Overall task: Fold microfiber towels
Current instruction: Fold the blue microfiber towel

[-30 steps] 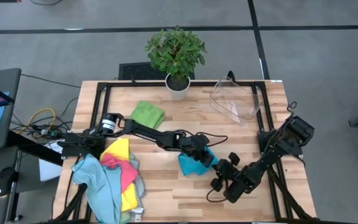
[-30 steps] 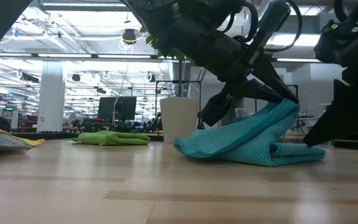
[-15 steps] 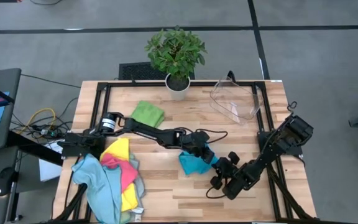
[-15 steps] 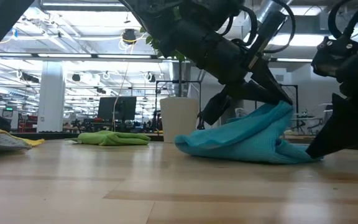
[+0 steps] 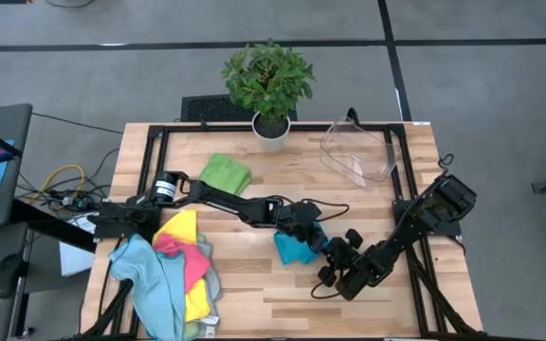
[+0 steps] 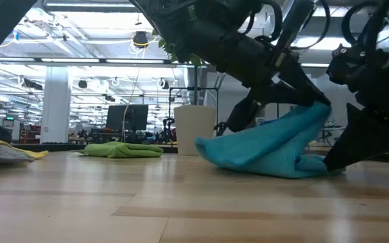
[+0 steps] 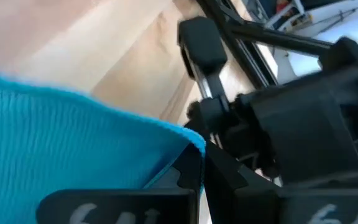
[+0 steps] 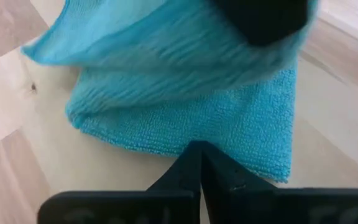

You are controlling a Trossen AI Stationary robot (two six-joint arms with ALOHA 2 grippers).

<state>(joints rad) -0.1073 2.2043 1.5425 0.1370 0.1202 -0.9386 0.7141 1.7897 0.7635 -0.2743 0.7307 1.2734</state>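
Here, what we see:
Left claw (image 5: 317, 237): pinched shut on an upper corner of the blue towel (image 5: 297, 248), lifting that edge off the worktop (image 5: 387, 199).
Right claw (image 5: 335, 259): closed, tips together, just beside the left claw, touching the towel's lower edge.
Blue towel: bunched between both claws, lower layers resting on the wood.
Green towel (image 5: 225, 174): folded, well behind the left claw.
Towel heap (image 5: 173, 270): pink, yellow, pale teal, well apart beside the left arm's base.

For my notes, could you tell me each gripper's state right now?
Left gripper: shut on the blue towel.
Right gripper: shut, at the towel's edge.
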